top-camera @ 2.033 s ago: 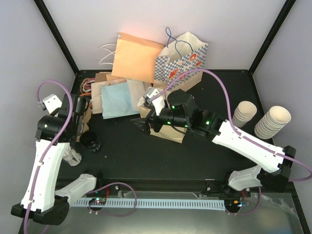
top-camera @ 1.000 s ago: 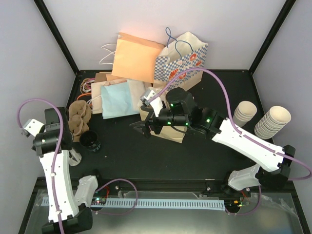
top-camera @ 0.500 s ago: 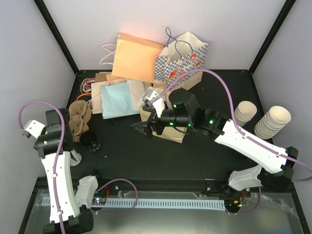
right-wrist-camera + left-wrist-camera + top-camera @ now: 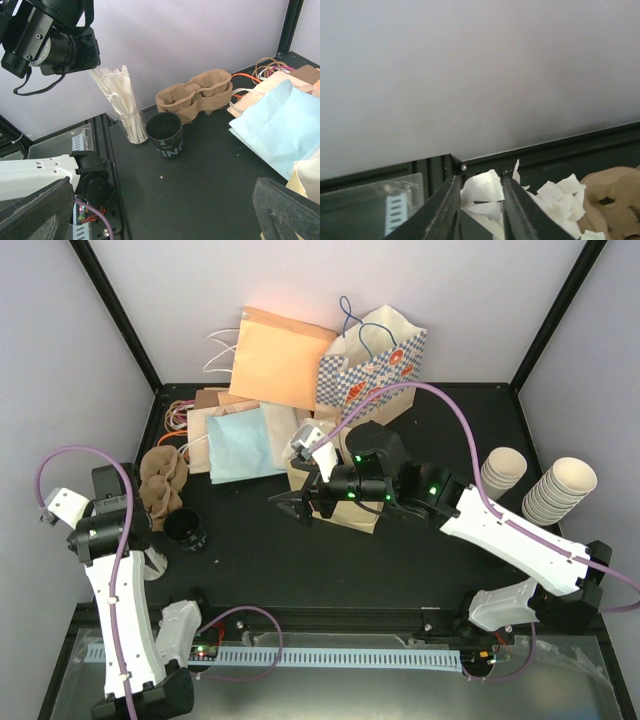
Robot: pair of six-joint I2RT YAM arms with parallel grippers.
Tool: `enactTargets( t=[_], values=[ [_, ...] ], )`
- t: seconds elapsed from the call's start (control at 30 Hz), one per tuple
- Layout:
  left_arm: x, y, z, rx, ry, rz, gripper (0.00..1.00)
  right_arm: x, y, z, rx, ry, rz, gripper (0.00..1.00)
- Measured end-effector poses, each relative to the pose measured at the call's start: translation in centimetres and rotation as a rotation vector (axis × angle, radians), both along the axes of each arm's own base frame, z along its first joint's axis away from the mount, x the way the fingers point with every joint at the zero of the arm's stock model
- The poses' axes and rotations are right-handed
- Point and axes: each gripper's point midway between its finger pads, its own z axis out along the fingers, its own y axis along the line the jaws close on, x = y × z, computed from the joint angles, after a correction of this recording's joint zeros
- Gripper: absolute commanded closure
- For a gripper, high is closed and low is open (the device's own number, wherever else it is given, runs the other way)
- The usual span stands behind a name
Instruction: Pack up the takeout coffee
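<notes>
The takeout coffee is out of view in every frame. My left gripper (image 4: 481, 180) is at the table's left edge, over a glass jar (image 4: 131, 127) of white paper-wrapped straws (image 4: 482, 186). Its two fingers are closing around the tops of several wrappers, but it is not yet shut on a straw. My right gripper (image 4: 290, 502) hovers mid-table, wide open with nothing between its fingers (image 4: 35, 212), pointing left toward the jar. A brown paper bag (image 4: 345, 512) lies under the right arm.
A black cup (image 4: 185, 530) stands open next to the jar, with a brown pulp cup carrier (image 4: 162, 480) behind it. Flat blue (image 4: 240, 443) and orange (image 4: 280, 355) bags and a patterned gift bag (image 4: 375, 360) sit at the back. Stacked cream cups (image 4: 560, 490) stand right.
The left arm swung from over the cup carrier to the jar at the left edge, and its jaws narrowed around the straw wrappers. The right arm barely moved.
</notes>
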Motion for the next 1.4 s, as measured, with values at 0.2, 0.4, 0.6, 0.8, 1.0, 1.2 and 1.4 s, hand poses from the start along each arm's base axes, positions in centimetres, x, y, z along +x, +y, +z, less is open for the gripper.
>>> enactTargets(
  t=[0.2, 0.4, 0.6, 0.8, 1.0, 1.2, 1.4],
  values=[
    [-0.3, 0.1, 0.2, 0.012, -0.007, 0.008, 0.88, -0.1, 0.0, 0.0, 0.000, -0.001, 0.004, 0.00],
    [-0.7, 0.0, 0.4, 0.023, -0.015, 0.009, 0.98, -0.1, 0.1, -0.1, -0.002, 0.001, 0.008, 0.00],
    [-0.7, 0.0, 0.4, 0.023, -0.013, 0.008, 0.98, -0.2, 0.1, -0.3, -0.006, 0.005, 0.012, 0.00],
    [-0.7, 0.0, 0.9, 0.026, -0.020, 0.006, 0.98, -0.1, 0.4, -0.8, -0.021, 0.001, 0.017, 0.00],
    [-0.8, 0.0, 3.3, 0.048, -0.076, 0.000, 0.98, 0.1, 0.6, -1.2, -0.032, 0.005, 0.018, 0.00],
    [-1.2, -0.1, 6.8, 0.083, -0.165, -0.006, 0.98, 0.1, 0.8, -1.6, -0.039, 0.010, 0.020, 0.00],
    [-1.5, -0.5, 9.0, 0.094, -0.230, -0.022, 0.98, 0.2, 0.8, -1.6, -0.039, 0.008, 0.021, 0.00]
  ],
)
